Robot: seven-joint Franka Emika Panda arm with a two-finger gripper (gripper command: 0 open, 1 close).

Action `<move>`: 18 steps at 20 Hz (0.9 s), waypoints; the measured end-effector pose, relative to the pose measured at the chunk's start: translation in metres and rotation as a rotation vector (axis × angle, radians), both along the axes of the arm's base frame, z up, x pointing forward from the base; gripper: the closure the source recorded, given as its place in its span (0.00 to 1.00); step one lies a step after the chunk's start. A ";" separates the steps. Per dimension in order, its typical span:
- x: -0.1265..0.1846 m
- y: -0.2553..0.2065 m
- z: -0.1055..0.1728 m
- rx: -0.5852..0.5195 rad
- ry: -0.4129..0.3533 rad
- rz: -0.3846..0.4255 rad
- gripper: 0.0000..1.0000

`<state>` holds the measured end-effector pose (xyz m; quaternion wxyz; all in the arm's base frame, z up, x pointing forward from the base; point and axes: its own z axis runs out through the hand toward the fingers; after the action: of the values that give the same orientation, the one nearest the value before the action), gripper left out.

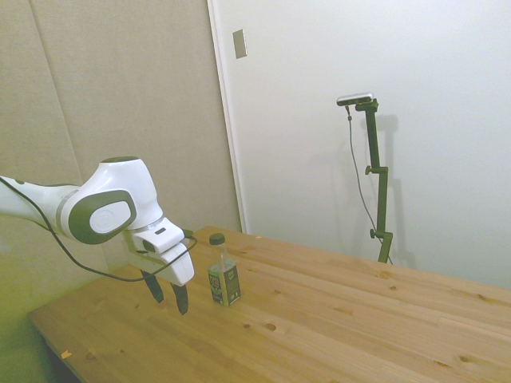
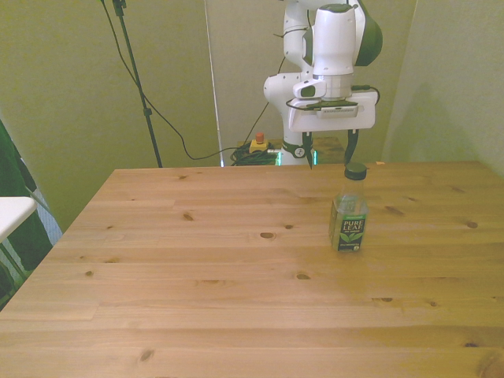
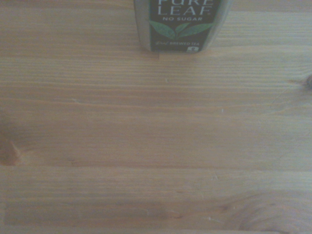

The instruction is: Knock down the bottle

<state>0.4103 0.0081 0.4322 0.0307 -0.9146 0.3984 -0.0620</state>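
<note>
The wide pale wooden table [image 2: 197, 268] of knotty planks carries just one thing, and the white Franka arm [image 1: 100, 209] hangs over the part nearest its own base edge. The small clear plastic bottle [image 2: 349, 214] with a dark cap and a green, white and black label stands upright, long axis vertical, some way in from that base-side edge and toward the front view's right. It lies just ahead of the two-finger gripper [image 1: 169, 294], on the side away from the base, near but not touching (the side view shows a clear gap between the dark fingers [image 1: 182, 299] and the label). The gripper hangs low over the wood, its tips at about the level of the bottle's lower half. The fingers are spread apart, holding nothing and touching nothing. The wrist view shows the label's lower edge [image 3: 179, 30] straight in front, so I judge a forward push should meet the bottle's body and tip it away from the base
</note>
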 end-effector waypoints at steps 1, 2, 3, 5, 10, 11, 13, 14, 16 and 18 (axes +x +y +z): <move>0.000 0.000 0.000 0.000 0.001 0.000 0.00; 0.000 -0.001 -0.002 0.000 0.005 -0.003 0.00; 0.000 0.000 0.000 0.000 0.004 -0.007 1.00; 0.005 0.008 0.012 -0.004 -0.001 -0.019 1.00; 0.016 0.024 0.051 -0.043 -0.008 -0.074 1.00; 0.020 0.025 0.057 -0.055 -0.015 -0.081 1.00; 0.028 0.025 0.065 -0.072 -0.030 -0.098 1.00; 0.032 0.024 0.068 -0.080 -0.036 -0.108 1.00; 0.043 0.022 0.070 -0.087 -0.042 -0.128 1.00; 0.056 0.021 0.066 -0.086 -0.047 -0.143 1.00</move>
<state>0.4663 0.0295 0.4986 -0.0038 -0.8826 0.4588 -0.1024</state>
